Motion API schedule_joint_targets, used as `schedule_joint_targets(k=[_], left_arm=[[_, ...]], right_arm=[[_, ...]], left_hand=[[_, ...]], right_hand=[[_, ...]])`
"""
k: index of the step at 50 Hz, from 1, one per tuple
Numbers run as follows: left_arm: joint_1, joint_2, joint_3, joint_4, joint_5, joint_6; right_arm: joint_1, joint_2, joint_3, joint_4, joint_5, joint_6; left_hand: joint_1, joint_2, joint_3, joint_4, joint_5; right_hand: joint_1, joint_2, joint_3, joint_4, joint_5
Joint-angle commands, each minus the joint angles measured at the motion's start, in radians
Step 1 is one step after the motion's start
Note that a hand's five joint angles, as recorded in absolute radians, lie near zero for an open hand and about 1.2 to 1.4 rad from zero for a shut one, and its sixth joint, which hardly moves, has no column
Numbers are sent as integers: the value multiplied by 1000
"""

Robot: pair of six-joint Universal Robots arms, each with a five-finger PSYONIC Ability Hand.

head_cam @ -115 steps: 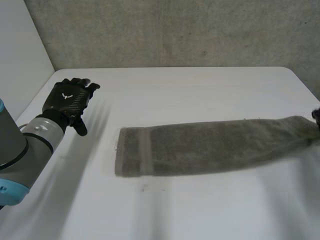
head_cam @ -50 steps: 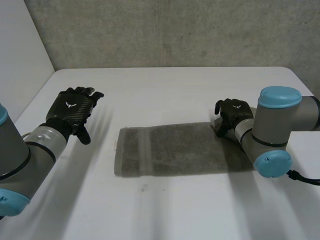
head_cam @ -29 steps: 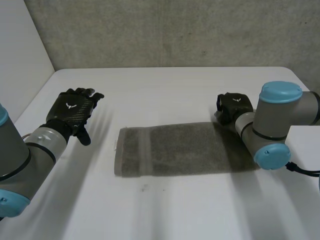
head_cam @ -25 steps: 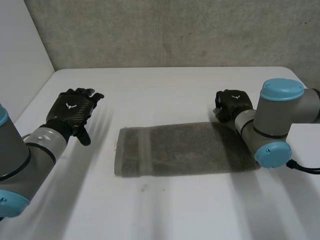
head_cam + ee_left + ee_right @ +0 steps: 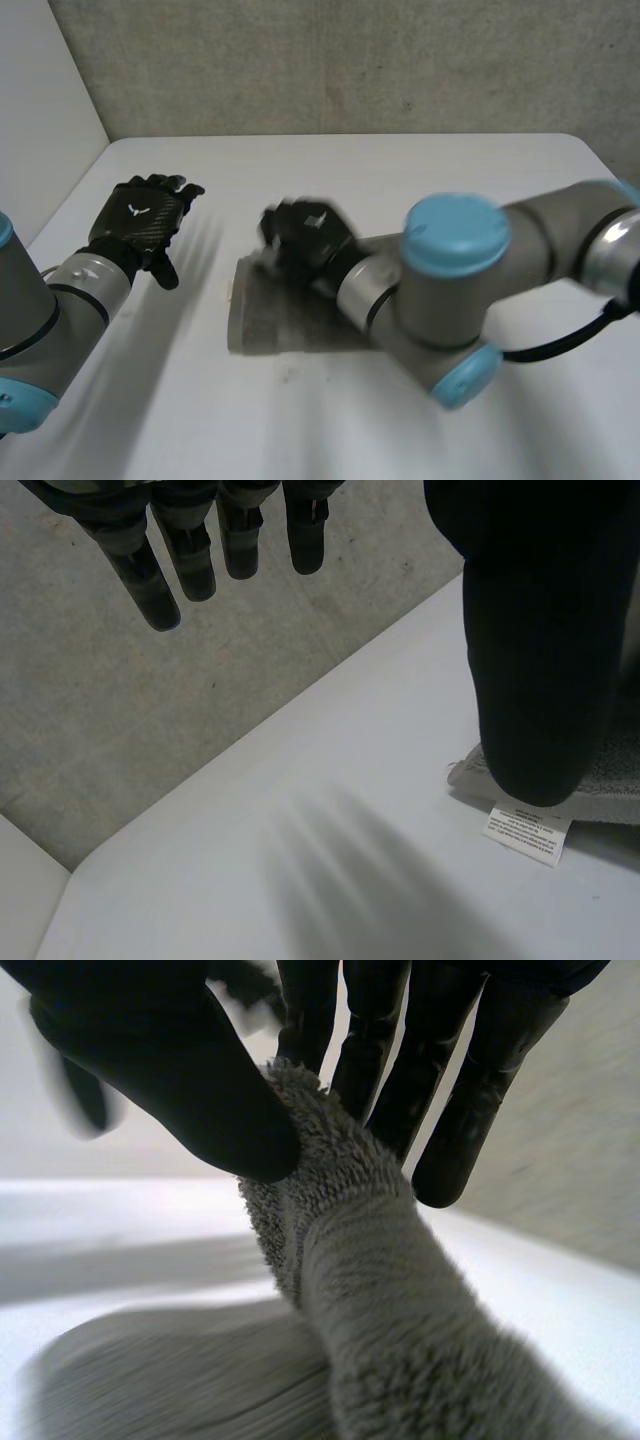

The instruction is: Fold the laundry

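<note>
- The grey towel [image 5: 270, 325] lies on the white surface [image 5: 420, 170], about mid-surface. Only its end nearest the left hand, plus a strip of its far edge, shows in the head view.
- The right arm [image 5: 450, 290] is stretched across on top of the rest of the towel and covers it.
- The right hand [image 5: 305, 235] is over that near end of the towel, at its far edge.
- In the right wrist view, the thumb [image 5: 170, 1070] is on 1 side and the fingers [image 5: 480, 1090] on the other. They pinch a bunched bit of towel between them, so it's got a firm hold of the cloth.
- The pinched bit is up off the surface, w/ the towel running down from the grip in a thick roll. A flat layer of towel lies below it.
- Can't tell if the pinched bit is a corner or just an edge, it's too bunched up.
- The left hand [image 5: 140, 222] is off to the side, well apart from the towel and not touching it.
- In the left wrist view, its fingers [image 5: 195, 565] are straight and a bit spread w/ nothing in them, so it's fully open. It's above the surface.
- In that same view, a towel corner sits by the thumb tip. A small white tag [image 5: 527, 832] lies flat on the surface right at that corner. The print's too small to read.
- There's a rough concrete wall [image 5: 350, 60] behind the surface.
</note>
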Motion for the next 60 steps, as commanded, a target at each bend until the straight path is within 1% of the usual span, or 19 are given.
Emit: schedule_joint_targets(k=[1,2,3,4,5,6,8,14,17,20,25,28,30,35,40,46,50,52,60], left_arm=[[-7,0,-3,0,-1,-2],[-8,2,-9,0,-1,-2],[-8,2,-9,0,-1,-2],[-11,2,-15,0,2,-3],[-19,2,-17,3,2,-6],[-19,2,-17,3,2,-6],[-63,2,-15,8,2,-31],[-143,2,5,8,-1,-95],[-182,-11,29,8,-3,-135],[-223,-54,57,8,-8,-150],[-283,-161,126,6,-14,-149],[-285,-242,166,6,-35,-147],[-286,-312,193,0,-57,-134],[-288,-376,198,-1,-61,-123],[-289,-386,197,-3,-67,-121],[-289,-347,184,-5,-70,-123],[-291,-282,168,-3,-72,-123],[-294,-267,164,-2,-72,-123],[-292,-213,157,-3,-73,-124]], right_arm=[[81,76,18,14,-5,-9],[81,68,18,30,1,-21],[81,68,18,30,1,-22],[76,53,17,47,12,-38],[61,24,15,73,14,-57],[61,24,15,73,14,-57],[-31,-68,35,116,18,-81],[-171,-218,161,165,17,-86],[-199,-242,212,169,15,-91],[-281,-288,330,163,11,-120],[-433,-387,552,93,3,-288],[-453,-387,592,54,3,-336],[-479,-387,655,-33,1,-403],[-482,-352,670,-85,0,-428],[-476,-291,660,-85,9,-439],[-476,-292,658,-97,12,-419],[-475,-294,646,-96,20,-414],[-478,-294,640,-84,26,-407],[-487,-294,640,-81,27,-316]], left_hand=[[-5,10,8,7,-33],[-5,10,8,7,-33],[-5,10,8,7,-33],[-5,10,8,7,-33],[-5,10,8,7,-33],[-5,10,8,7,-33],[-5,10,8,7,-33],[-5,10,8,7,-33],[-4,11,9,7,-32],[-1,14,12,10,-29],[2,17,15,13,-26],[2,17,15,13,-26],[2,17,15,13,-26],[2,17,15,13,-26],[2,17,15,13,-26],[2,17,15,13,-26],[2,17,15,13,-26],[2,17,15,13,-26],[2,17,15,13,-26]], right_hand=[[306,94,87,74,110],[-151,-364,-371,-383,-347],[-156,-368,-376,-388,-352],[-464,-677,-684,-696,-660],[-621,-834,-841,-853,-817],[-623,-835,-843,-855,-819],[-786,-998,-1005,-1018,-982],[-786,-998,-1005,-1018,-982],[-786,-998,-1005,-1018,-982],[-786,-998,-1005,-1018,-982],[-667,-880,-887,-899,-863],[-605,-818,-825,-837,-801],[-406,-619,-626,-638,-602],[-195,-407,-415,-427,-391],[-179,-392,-399,-412,-376],[90,-122,-130,-142,-106],[-9,-222,-229,-241,-205],[-336,-549,-556,-569,-533],[-300,-512,-520,-532,-496]])
